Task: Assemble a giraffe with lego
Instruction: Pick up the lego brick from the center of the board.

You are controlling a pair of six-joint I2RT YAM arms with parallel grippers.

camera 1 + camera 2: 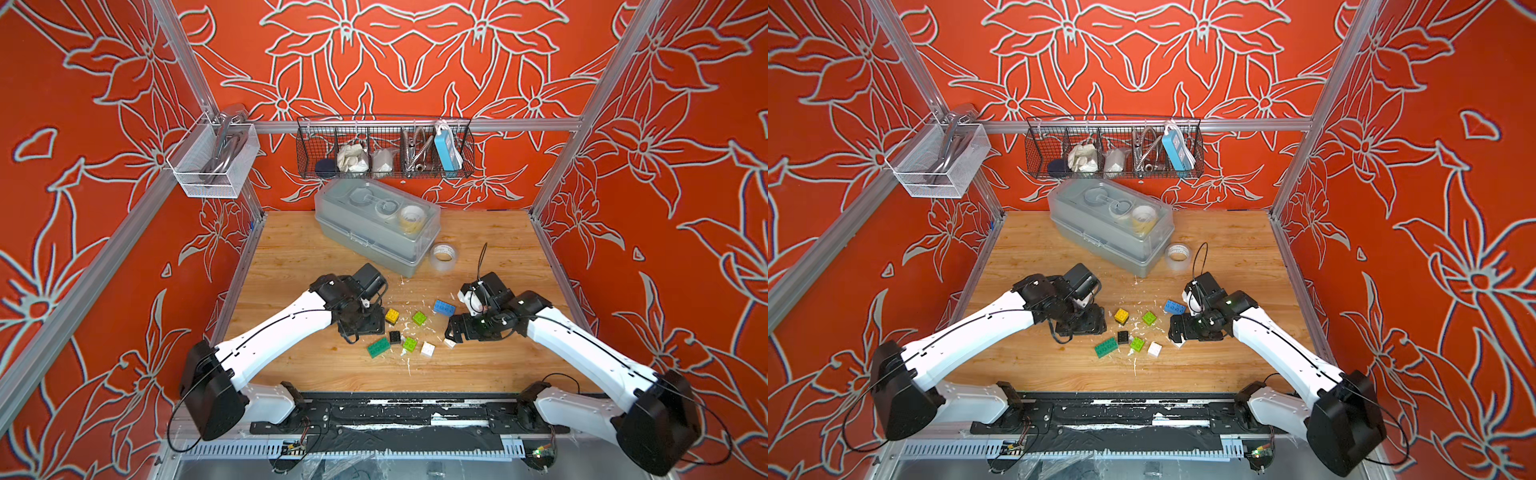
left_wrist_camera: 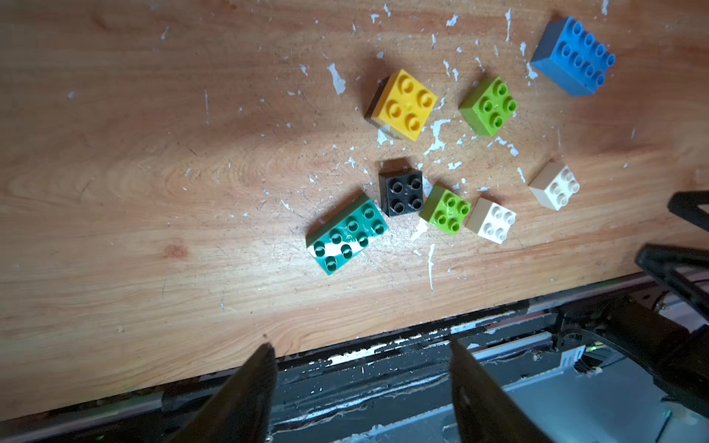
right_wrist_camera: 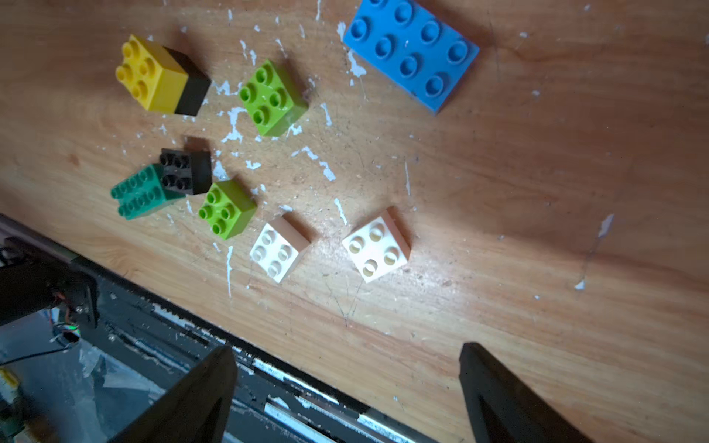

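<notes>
The lego lies loose on the wooden table [image 1: 316, 266]; no giraffe is in view. A yellow cube on a black one [image 1: 392, 316] [image 2: 406, 104] stands beside a lime cube [image 1: 419, 318] and a long blue brick [image 1: 444, 308] [image 3: 412, 51]. Nearer the front sit a black cube [image 2: 401, 193], a lime cube [image 2: 447, 209], a dark green long brick [image 1: 378, 347] [image 2: 347, 234] and two white cubes [image 3: 279, 251] [image 3: 376, 245]. My left gripper [image 1: 365, 326] [image 2: 362, 347] hovers open and empty left of the bricks. The right gripper [image 1: 455, 330] [image 3: 347, 349] hangs open and empty above one white cube.
A clear plastic box [image 1: 376, 226] with tape rolls inside stands at the back, and a clear tape roll [image 1: 443, 257] lies beside it. A wire basket [image 1: 384, 147] hangs on the back wall. White flecks litter the wood around the bricks. The table's front edge [image 2: 345, 337] is close.
</notes>
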